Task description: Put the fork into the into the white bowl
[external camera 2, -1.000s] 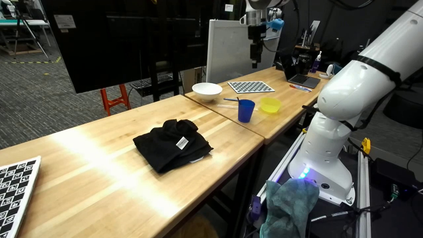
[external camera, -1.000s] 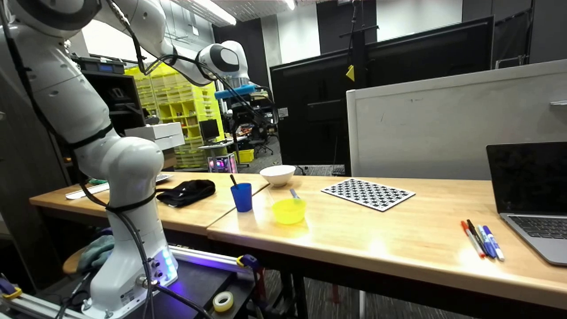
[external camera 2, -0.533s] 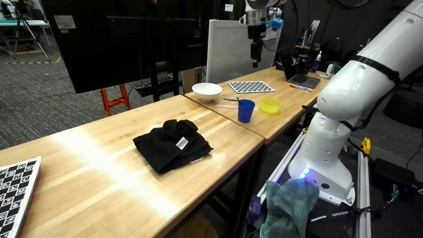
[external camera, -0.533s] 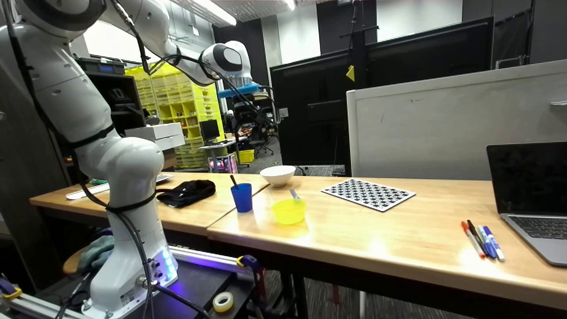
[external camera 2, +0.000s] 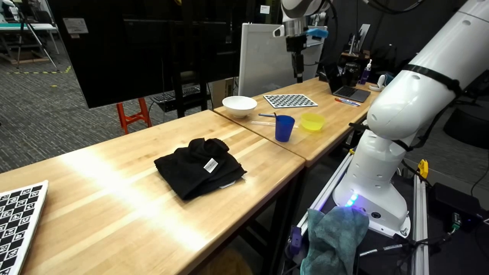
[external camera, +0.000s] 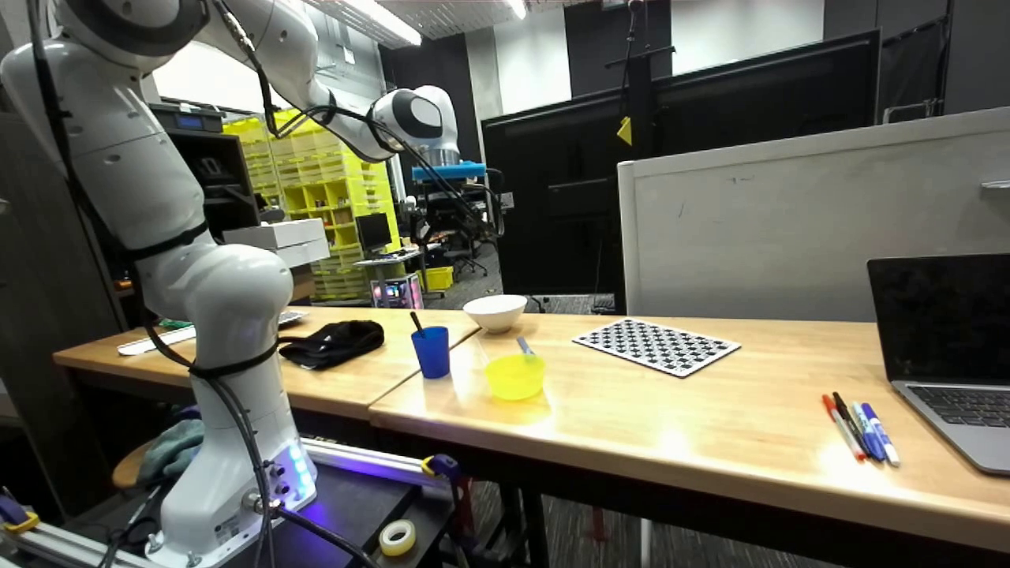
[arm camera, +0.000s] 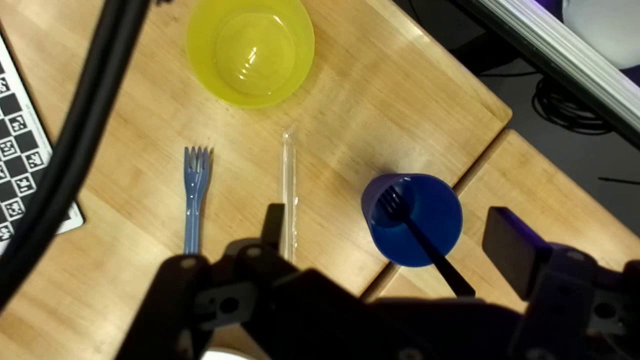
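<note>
At the left edge of the wrist view one part of a checkered board [arm camera: 20, 170] is visible, and a thick black cable [arm camera: 75, 155] passes before it. More to the right, left of the middle, the blue-grey fork [arm camera: 193, 195] lies flat on the wooden table [arm camera: 135, 200], with its tines toward the top of the frame. Next comes the yellow bowl [arm camera: 255, 50], cut by the upper edge, and below it in the frame a clear plastic strip [arm camera: 289, 175]. The gripper [arm camera: 392, 237] occupies the lower part; its two fingers stand wide apart, so it is released. Between them, in the frame, appears the blue cup [arm camera: 437, 212], in which a dark fork [arm camera: 425, 240] leans, its handle reaching over the rim at the lower right. Which of these two forks is the task's one, I cannot tell.

In an exterior view there are, from left to right, a black cloth [external camera: 343, 343], the cup, and the white bowl [external camera: 495, 313], which stands upright near the middle of the frame; farther right several pens [external camera: 868, 432] lie just beside a laptop [external camera: 947, 315]. In an exterior view the gripper hangs well above the table, and the white arm [external camera 2: 412, 103] stands at the right side.
</note>
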